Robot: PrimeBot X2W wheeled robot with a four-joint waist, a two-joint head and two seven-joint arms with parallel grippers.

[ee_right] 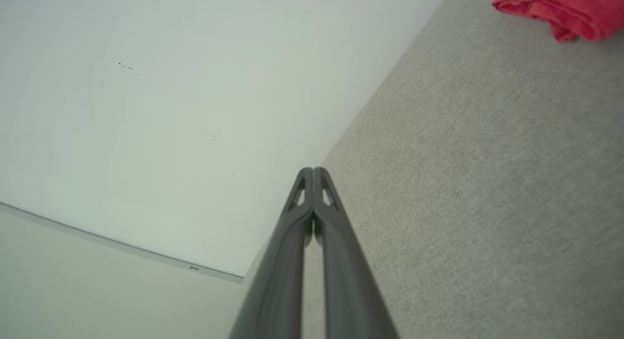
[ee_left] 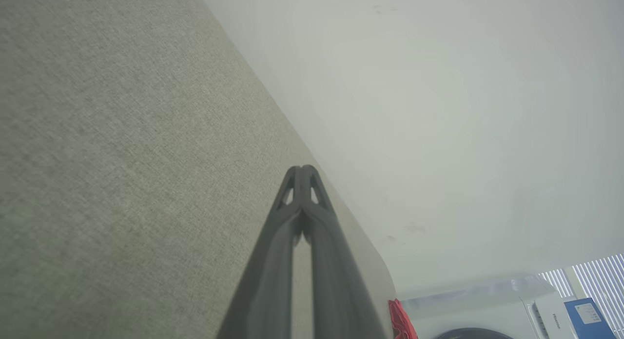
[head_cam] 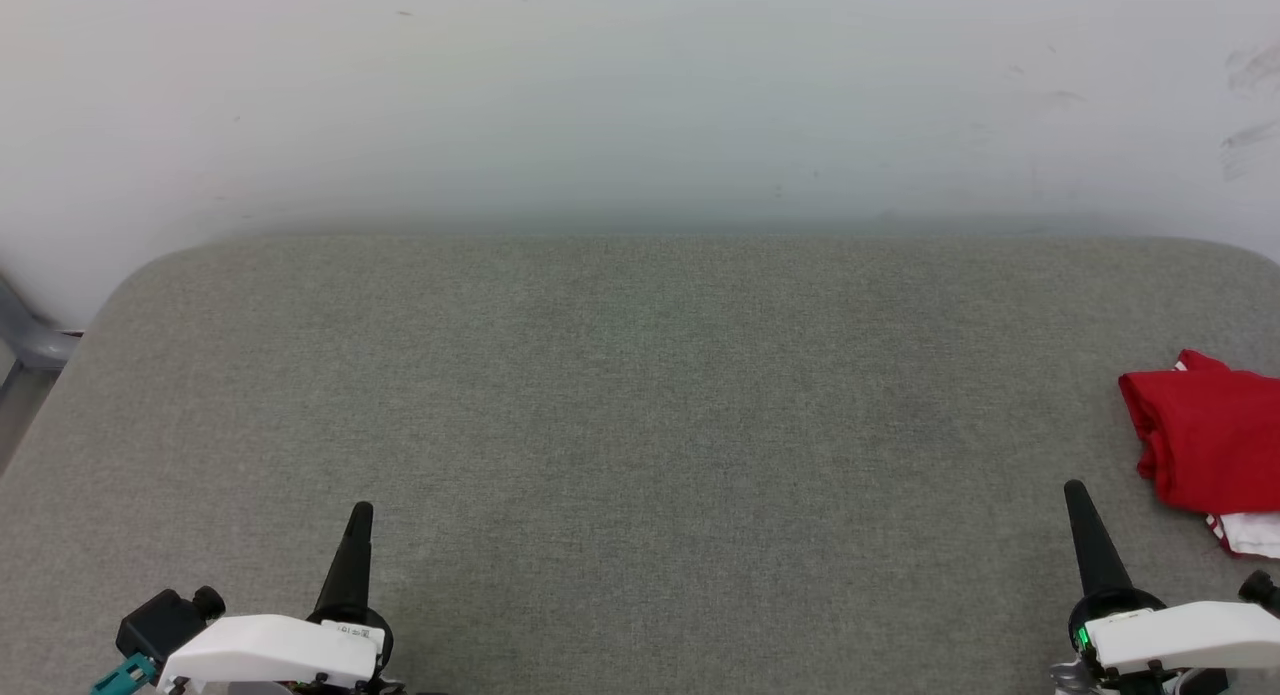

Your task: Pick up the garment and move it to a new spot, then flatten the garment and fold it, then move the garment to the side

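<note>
The red garment (head_cam: 1205, 440) lies as a compact bundle at the bench's (head_cam: 640, 395) right edge, with a white striped sleeve under it. The picture's edge cuts it off, so it may be folded or merely bunched. That fits a shirt waiting to be lifted as well as one already folded and set aside. The left claw (head_cam: 360, 515) and the right claw (head_cam: 1076, 493) are pinched shut on nothing at the bench's near edge. Before any reach, the whole bundle needs to be in view.
</note>
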